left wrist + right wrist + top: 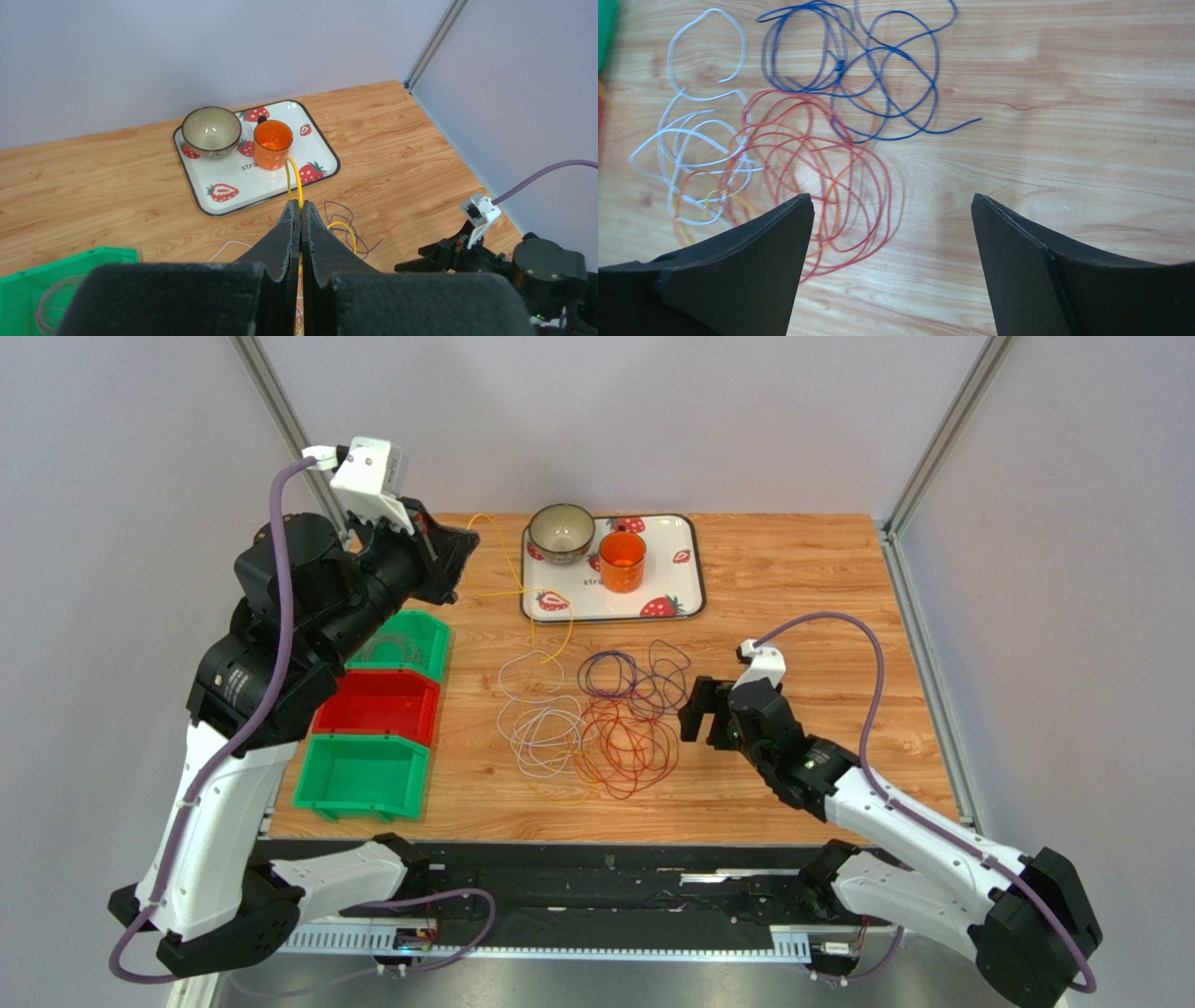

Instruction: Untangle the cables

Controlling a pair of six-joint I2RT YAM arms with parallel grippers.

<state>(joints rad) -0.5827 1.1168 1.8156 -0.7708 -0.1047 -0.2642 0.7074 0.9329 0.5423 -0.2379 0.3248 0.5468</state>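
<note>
The cables [603, 721] lie heaped at the middle of the desk [814, 574], just left of the right tool [706, 714], which stands wide open and empty. The left tool [300, 210], near the far left corner, is clenched on a yellow cable [295, 178].

The left arm stands raised and bent, and the left gripper [300, 210] is pinched on a yellow cable [295, 180]. The right arm reaches forward low, and the right gripper [891, 203] is spread wide.
</note>
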